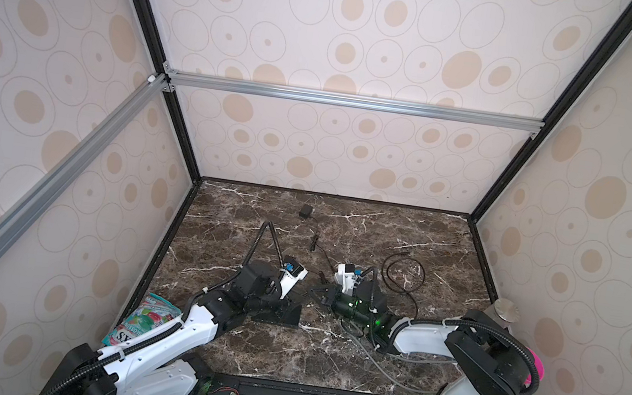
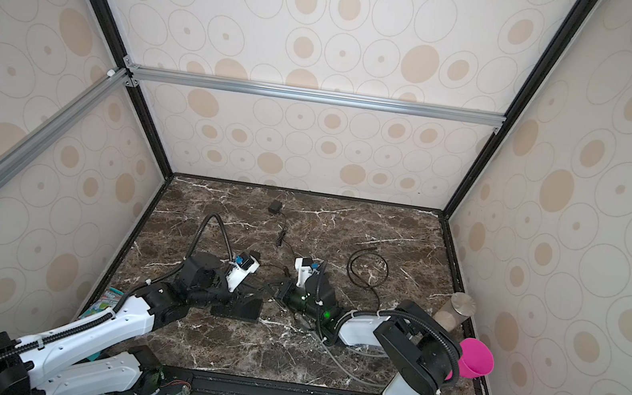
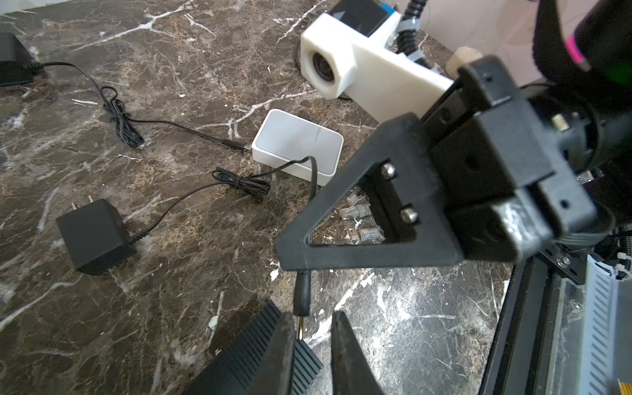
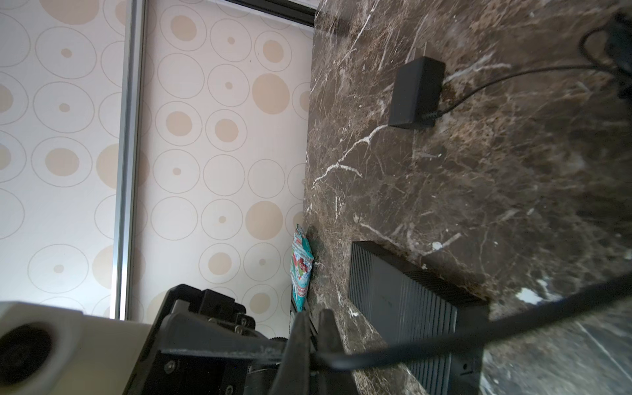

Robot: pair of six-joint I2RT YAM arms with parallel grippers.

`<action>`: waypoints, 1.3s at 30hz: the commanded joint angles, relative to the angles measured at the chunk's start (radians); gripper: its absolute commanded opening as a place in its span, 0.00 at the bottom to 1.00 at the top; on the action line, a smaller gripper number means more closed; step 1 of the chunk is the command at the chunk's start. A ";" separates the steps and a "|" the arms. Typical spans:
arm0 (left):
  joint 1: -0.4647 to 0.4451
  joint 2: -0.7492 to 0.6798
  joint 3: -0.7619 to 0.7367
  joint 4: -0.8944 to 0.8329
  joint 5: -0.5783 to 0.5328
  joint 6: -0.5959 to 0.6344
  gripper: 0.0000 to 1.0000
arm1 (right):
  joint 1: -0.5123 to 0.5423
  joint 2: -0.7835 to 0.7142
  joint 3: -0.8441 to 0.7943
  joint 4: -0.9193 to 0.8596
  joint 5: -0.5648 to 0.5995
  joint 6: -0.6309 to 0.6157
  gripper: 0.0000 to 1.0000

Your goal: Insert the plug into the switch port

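Right at one corner of the switch [image 3: 246,355], in the front half of the table [image 1: 325,359] near its middle, the plug [image 3: 302,290] was held between the two grippers. Its long axis ran from the tip of a right finger straight toward the switch, with the brass pin leading and the cord [image 4: 478,328] trailing back the other way. The pin met the switch's edge beside a left finger, which hid whether it sat in a port. The right gripper [image 4: 314,316] had its fingers pressed together on the plug's back end, where the cord leaves it. The left gripper [image 3: 312,316] had its fingers a little apart, one lying over the switch's ribbed top and the other just past the corner; whether they gripped the switch could not be told. In both top views the left arm [image 1: 200,325] reached from the near left forward and toward the middle, its wrist bent down over the switch. The right arm [image 1: 420,339] rose from the near right to a raised elbow, its forearm lay low toward the middle, and its gripper aimed leftward at the switch. Beyond the plug lay a white box [image 3: 297,143], and an adapter [image 3: 94,236] sat well apart from it. A snack bag [image 1: 145,321] lay by the left wall and a pink cup [image 2: 474,357] stood at the right edge.
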 commanded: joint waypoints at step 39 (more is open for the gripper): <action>0.021 0.022 -0.003 0.000 0.003 0.032 0.00 | -0.005 -0.004 -0.028 0.019 -0.016 0.004 0.36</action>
